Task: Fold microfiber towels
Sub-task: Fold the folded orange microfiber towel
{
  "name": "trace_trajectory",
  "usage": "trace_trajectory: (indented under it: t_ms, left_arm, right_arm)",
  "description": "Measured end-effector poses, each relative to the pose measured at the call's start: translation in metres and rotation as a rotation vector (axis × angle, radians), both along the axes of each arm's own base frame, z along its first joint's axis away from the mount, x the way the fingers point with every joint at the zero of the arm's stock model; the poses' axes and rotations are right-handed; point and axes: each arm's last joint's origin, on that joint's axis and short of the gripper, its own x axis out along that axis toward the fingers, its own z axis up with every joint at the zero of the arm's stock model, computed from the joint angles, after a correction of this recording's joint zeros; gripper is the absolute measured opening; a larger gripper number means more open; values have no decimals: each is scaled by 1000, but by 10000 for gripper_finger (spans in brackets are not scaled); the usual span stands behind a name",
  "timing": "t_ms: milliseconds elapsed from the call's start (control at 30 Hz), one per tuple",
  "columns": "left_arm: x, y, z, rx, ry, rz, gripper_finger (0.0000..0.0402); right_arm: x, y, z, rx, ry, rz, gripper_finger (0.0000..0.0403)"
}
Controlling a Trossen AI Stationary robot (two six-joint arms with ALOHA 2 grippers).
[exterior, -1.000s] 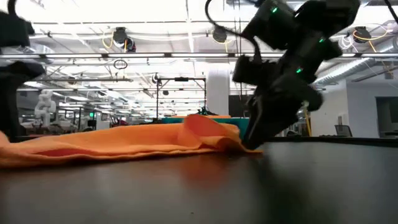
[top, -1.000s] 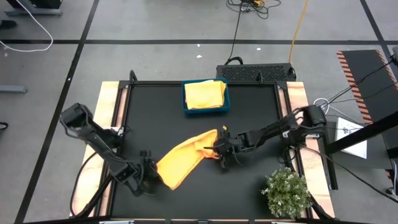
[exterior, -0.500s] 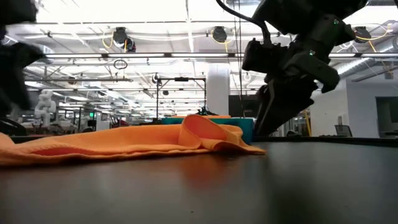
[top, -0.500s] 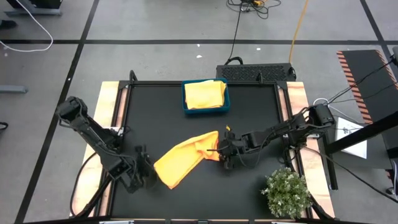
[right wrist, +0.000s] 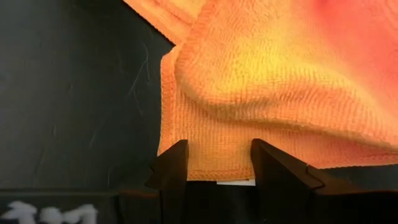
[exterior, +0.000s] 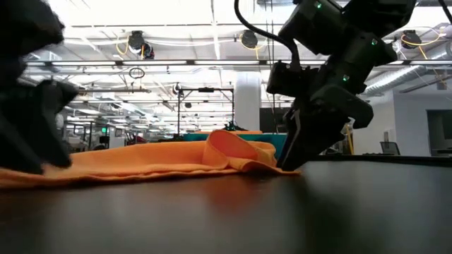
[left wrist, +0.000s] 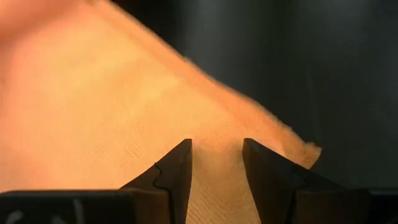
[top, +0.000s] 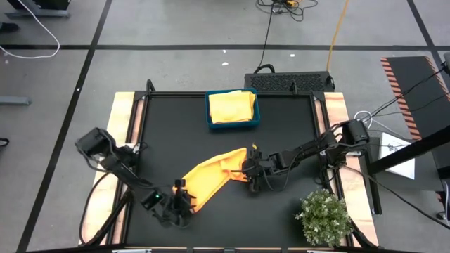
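An orange towel (top: 211, 176) lies bunched in a slanting strip on the black table (top: 288, 126), with a raised fold (exterior: 229, 144) near its right end. My left gripper (top: 181, 205) is open at the towel's near left end, its fingers over the cloth (left wrist: 216, 143) beside a corner (left wrist: 310, 151). My right gripper (top: 252, 173) is open at the towel's right end, its fingers astride the hemmed edge (right wrist: 211, 169), tips down at table height (exterior: 288, 164). A pale yellow towel (top: 232, 107) lies in the teal tray (top: 209, 121). My left gripper's open fingers (left wrist: 177, 171) stand over the orange towel near its corner; I cannot tell whether they touch the cloth. My right gripper's open fingers (right wrist: 171, 165) slant down onto the towel's hemmed right edge (right wrist: 211, 169); I cannot tell whether they touch it.
A small bushy green plant (top: 323, 218) stands at the near right corner, close to my right arm. The teal tray sits at the far middle. Wooden side rails (top: 121, 119) border the table left and right.
My left gripper has swung toward the near edge and right, onto the towel's near left end. My right gripper rose off the towel's right end and drew back a little, then came down on that end again. The towel has stayed lying.
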Motion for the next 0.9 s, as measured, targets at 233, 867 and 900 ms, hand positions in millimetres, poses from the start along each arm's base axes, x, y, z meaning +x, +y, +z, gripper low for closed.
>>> trace_trajectory:
  t_ms: [233,867,900]
  left_arm:
    - [-3,1,-5,-76,151,-54,145]
    - [-63,31,32,18,457,90,145]
    - [-63,32,33,22,451,102,145]
  right_arm:
    - [-3,-3,-3,-1,47,-26,169]
    - [-25,-8,15,-6,171,-55,169]
    - [-26,-9,17,-3,162,-59,169]
